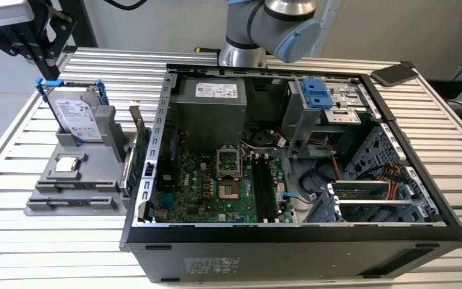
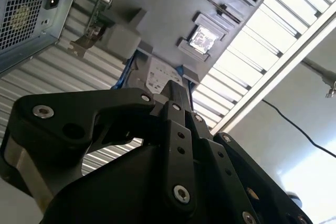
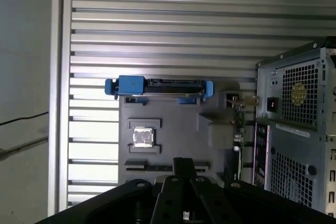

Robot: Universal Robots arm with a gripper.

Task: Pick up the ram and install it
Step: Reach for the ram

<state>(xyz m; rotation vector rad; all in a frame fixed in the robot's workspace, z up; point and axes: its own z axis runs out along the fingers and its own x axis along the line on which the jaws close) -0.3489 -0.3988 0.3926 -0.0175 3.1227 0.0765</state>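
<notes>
We judge the pick-up barely begun: our gripper [image 3: 184, 163] hangs closed and empty over the grey holder [image 3: 173, 129], where the ram [image 3: 137, 166] seems to stand in the front slot, so grasping calls for opening first.

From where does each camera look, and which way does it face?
Exterior view: from high up, looking down into the open computer case; the arm shows behind it.
First wrist view: on the arm, facing down past the gripper onto the gray parts holder.
Second wrist view: on the arm, looking slantwise past the gripper at the same holder.
All three share the hard drive and the processor chip.
</notes>
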